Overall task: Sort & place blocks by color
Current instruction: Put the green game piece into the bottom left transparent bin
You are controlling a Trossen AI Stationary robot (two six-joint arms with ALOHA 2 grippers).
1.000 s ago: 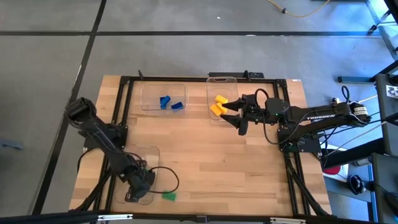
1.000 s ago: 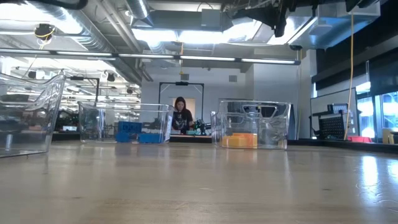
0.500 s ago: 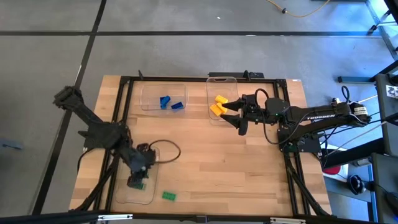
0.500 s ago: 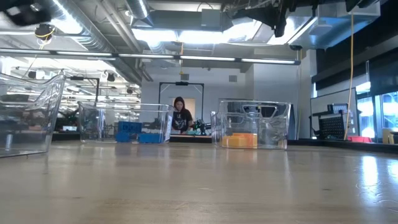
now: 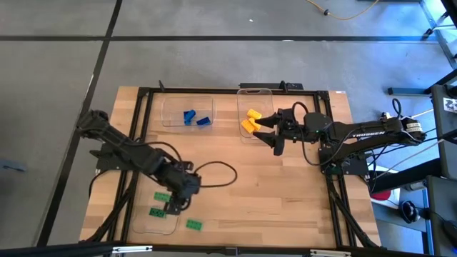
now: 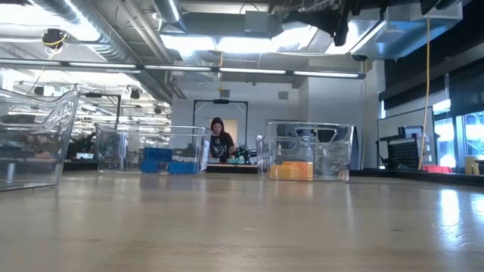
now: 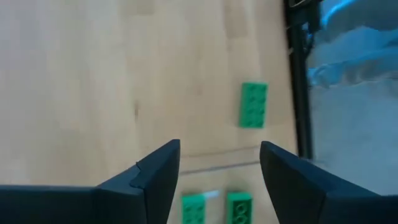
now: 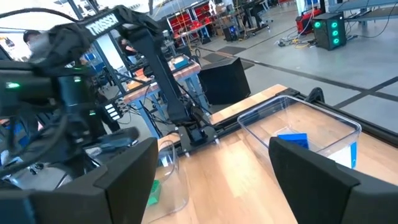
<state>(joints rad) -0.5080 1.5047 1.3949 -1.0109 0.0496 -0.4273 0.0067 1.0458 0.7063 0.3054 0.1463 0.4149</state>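
Currently the left pincer (image 5: 173, 208) is held spread and empty above the near tray (image 5: 155, 227), where two green blocks (image 5: 161, 197) lie; a third green block (image 5: 193, 225) is left on the worktop (image 5: 271, 200) just beside it. That block could be nudged away if approached off-centre. The right pincer (image 5: 265, 128) is spread by the yellow blocks (image 5: 250, 120).

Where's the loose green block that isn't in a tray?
High view: the green block lies on bare wood near the table's front edge, left side, just right of the near clear tray and below the left pincer.
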